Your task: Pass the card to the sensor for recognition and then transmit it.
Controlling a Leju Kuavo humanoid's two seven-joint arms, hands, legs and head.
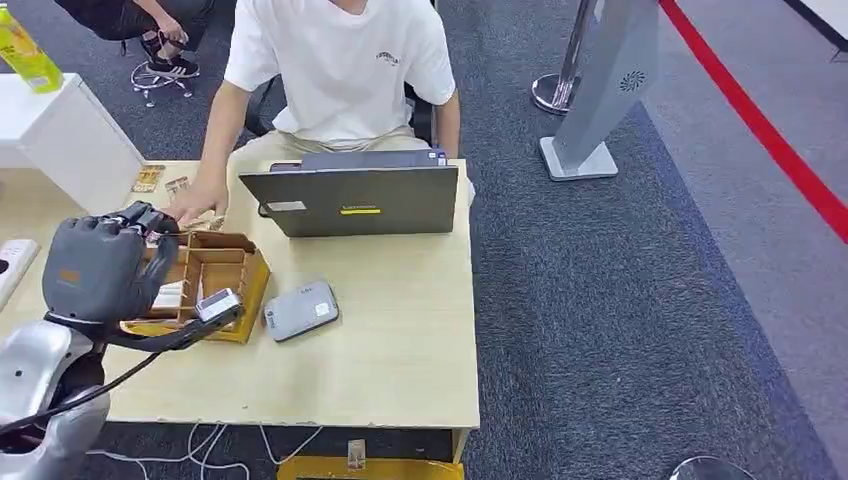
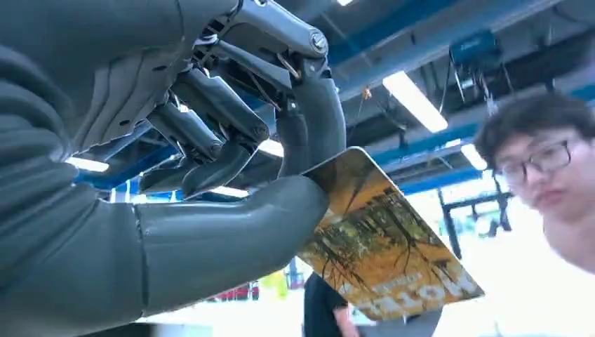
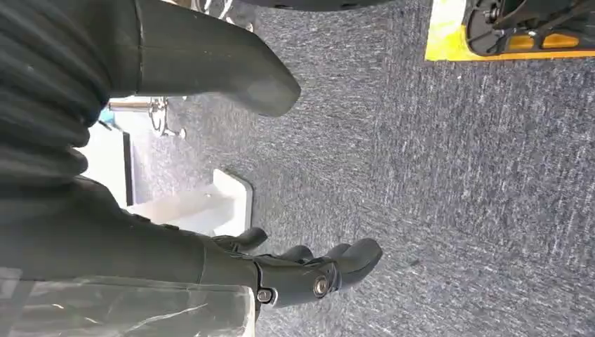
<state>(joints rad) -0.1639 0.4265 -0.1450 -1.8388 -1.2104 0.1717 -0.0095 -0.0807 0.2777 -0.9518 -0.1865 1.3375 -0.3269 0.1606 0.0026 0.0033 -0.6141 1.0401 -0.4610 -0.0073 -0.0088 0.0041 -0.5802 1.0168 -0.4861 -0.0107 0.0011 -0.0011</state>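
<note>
Card pinched, ready for the reader

The left hand [image 2: 210,175] fingers [image 2: 224,116] and thumb pinch the card [image 2: 382,246] by one corner, leaving its face free, above the wooden organiser [image 1: 215,270] beside the grey sensor [image 1: 300,310] on the desk [image 1: 400,340]. The right hand [image 3: 295,270] hangs empty, fingers loosely apart.

One laptop [image 1: 352,198], one grey sensor [image 1: 300,309], one wooden compartment box [image 1: 222,270] and two small cards [image 1: 160,181] sit on one table [image 1: 400,340], with one seated person [image 1: 340,70] behind it and one card [image 2: 382,242] pinched in the robot's left hand [image 2: 210,140].
</note>
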